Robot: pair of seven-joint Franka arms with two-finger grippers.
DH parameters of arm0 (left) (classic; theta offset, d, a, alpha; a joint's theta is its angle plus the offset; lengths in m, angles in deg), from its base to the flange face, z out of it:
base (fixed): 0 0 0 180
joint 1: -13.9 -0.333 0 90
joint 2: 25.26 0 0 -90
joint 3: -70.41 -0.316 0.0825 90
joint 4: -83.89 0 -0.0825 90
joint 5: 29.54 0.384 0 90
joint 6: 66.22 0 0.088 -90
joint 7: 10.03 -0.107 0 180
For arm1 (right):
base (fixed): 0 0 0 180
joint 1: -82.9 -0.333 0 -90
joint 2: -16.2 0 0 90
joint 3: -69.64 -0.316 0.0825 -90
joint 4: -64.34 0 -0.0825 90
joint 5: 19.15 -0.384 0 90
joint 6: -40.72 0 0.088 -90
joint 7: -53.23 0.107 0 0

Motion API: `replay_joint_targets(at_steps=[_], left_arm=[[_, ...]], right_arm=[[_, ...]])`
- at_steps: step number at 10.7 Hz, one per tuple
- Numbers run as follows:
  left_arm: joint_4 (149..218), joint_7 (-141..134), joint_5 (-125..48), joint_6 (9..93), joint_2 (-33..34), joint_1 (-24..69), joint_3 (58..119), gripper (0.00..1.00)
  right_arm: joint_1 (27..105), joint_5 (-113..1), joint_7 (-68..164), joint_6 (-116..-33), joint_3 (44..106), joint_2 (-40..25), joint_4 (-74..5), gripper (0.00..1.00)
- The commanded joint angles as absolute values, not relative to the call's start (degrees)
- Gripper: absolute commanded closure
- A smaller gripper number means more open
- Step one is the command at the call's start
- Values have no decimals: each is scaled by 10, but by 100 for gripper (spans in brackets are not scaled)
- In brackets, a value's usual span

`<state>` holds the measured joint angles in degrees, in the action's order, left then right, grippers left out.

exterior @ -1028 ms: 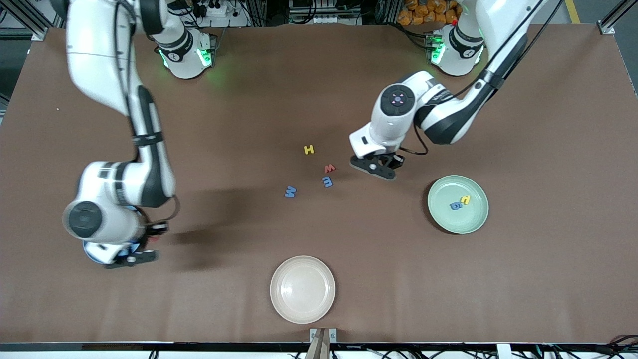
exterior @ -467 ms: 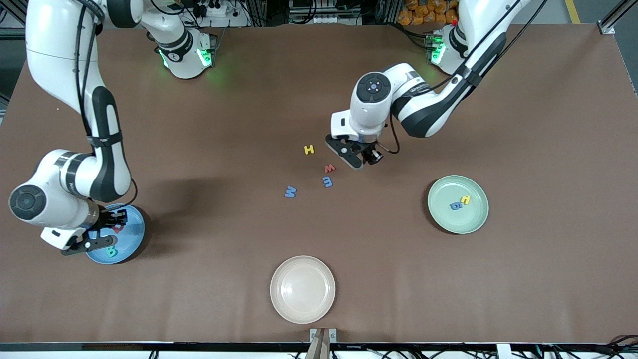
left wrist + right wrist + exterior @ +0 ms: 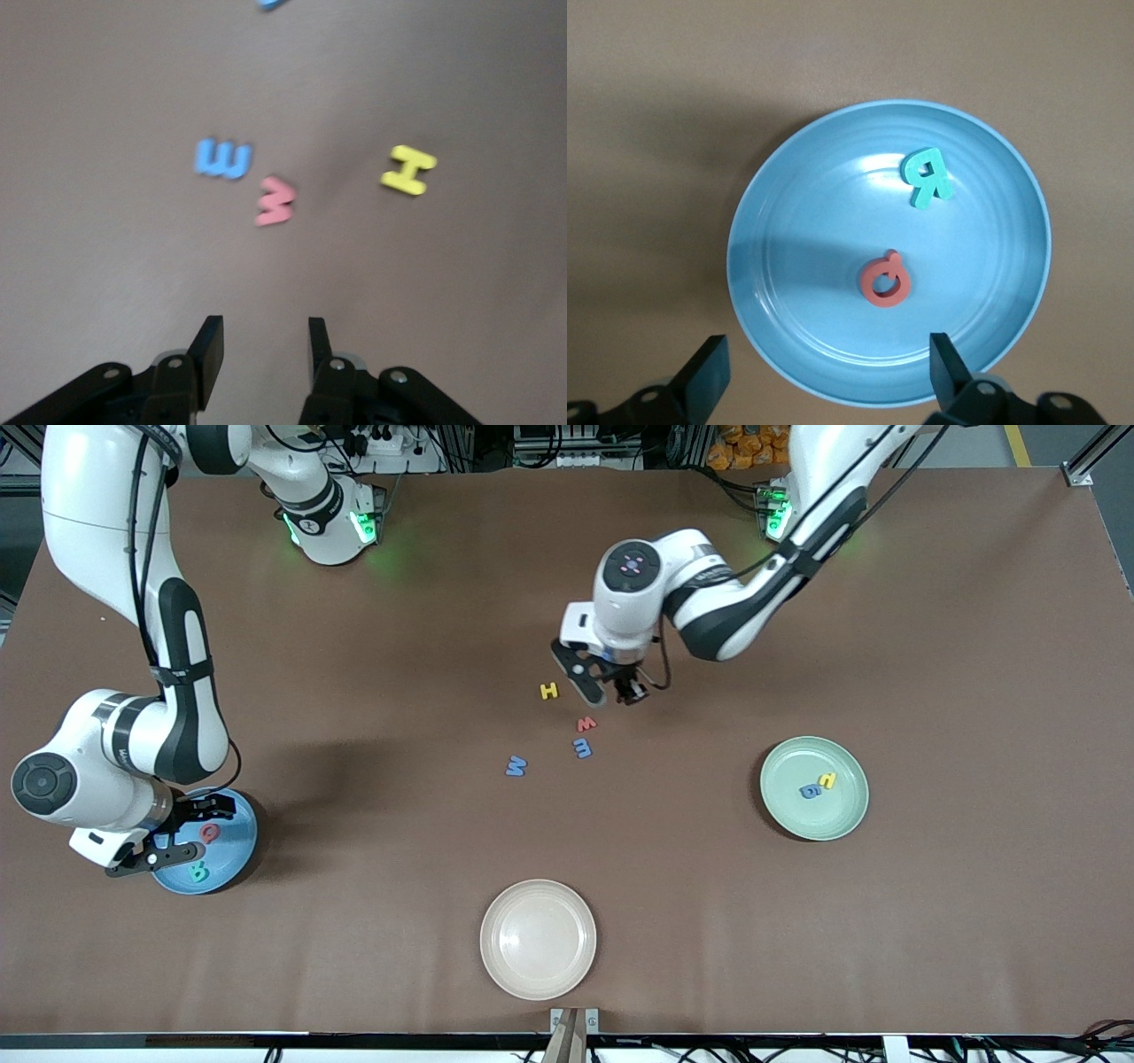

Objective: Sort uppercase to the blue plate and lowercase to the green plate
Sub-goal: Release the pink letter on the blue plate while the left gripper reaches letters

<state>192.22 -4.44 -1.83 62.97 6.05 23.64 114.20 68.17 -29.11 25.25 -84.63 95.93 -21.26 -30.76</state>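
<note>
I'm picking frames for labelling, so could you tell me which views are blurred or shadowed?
Left wrist view: the red w and yellow H are soft. Right wrist view: sharp; a shadow crosses the blue plate. Front view: sharp; the right arm shadows the table.

Red w (image 3: pixel 586 724) and blue m (image 3: pixel 582 747) crowded close; H (image 3: pixel 549 690) stands clear.

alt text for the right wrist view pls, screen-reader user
A round sky-blue plate on the brown table holds two foam letters lying apart: a teal-green R and a red Q. The right gripper hangs open over the plate's rim, holding nothing.
</note>
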Motion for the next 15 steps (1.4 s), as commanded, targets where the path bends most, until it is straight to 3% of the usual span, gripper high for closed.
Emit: replay_joint_targets(at_steps=[1, 10, 15], left_arm=[[1867, -41, 62, 632, 134, 264, 1137, 54], [1852, -50, 92, 696, 171, 278, 1115, 54], [1852, -48, 100, 725, 174, 326, 1058, 55]], right_arm=[[694, -291, 252, -838, 955, -186, -325, 0], [684, -293, 335, -844, 953, -183, -327, 0], [685, -293, 347, -801, 953, -170, -328, 0]])
